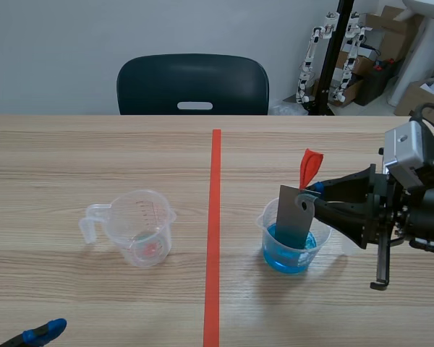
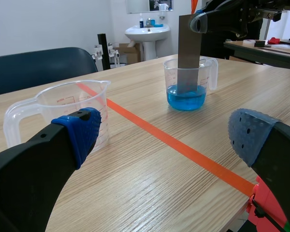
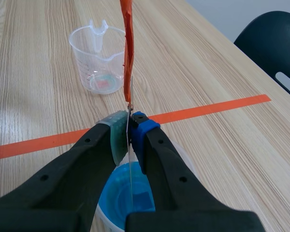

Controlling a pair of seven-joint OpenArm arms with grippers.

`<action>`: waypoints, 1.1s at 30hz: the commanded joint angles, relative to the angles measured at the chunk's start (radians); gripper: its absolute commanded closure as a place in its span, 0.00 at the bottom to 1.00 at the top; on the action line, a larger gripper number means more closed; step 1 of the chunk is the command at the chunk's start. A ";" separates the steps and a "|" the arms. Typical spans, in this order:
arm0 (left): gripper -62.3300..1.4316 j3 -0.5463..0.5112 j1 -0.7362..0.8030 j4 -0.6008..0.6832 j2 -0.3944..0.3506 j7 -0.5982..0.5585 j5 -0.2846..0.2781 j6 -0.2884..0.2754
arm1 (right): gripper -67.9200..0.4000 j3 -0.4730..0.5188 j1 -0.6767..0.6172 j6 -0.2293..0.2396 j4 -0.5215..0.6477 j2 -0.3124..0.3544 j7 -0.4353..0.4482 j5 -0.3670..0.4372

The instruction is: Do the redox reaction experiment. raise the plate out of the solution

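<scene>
Plate point(image 1: 293, 217) of grey metal stands nearly upright in the clear cup point(image 1: 266, 233) on the right side of the table point(image 1: 94, 152), its lower end down in the blue liquid point(image 1: 295, 259); how deep it goes is hard to judge through the cup wall. The right gripper point(image 1: 312, 191) is clamped on the plate's top edge, pads pressed on both faces. From the right wrist view the plate point(image 3: 130, 169) shows only edge-on, as a thin line between the fingers point(image 3: 113, 137), and most of the cup is hidden under them. An orange-red strip point(image 1: 309, 165) rises from the plate's top; where it is fastened is hidden by the pads. The left gripper point(image 2: 169, 130) sits low near the table's front edge, its fingers spread wide with nothing between them; in the scene view only a blue tip shows at the corner, the rest cut off. A second clear cup point(image 1: 141, 228) stands well apart on the other side of the red tape line point(image 1: 214, 238), with a faint reddish smear at its bottom that is too small to identify. A dark chair point(image 1: 193, 83) stands beyond the table.
</scene>
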 commanded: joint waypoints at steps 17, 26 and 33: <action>0.11 0.002 0.046 0.016 -0.105 -0.037 -0.019 0.000 | 0.99 0.015 0.010 0.000 0.008 0.008 0.019 0.018; 0.11 0.002 0.178 0.016 -0.316 -0.045 -0.274 0.000 | 0.98 0.015 0.010 0.004 0.008 0.008 0.020 0.019; 0.11 -0.006 0.220 0.017 -0.515 -0.046 -0.417 -0.052 | 0.99 0.015 0.013 0.004 0.008 0.009 0.039 0.019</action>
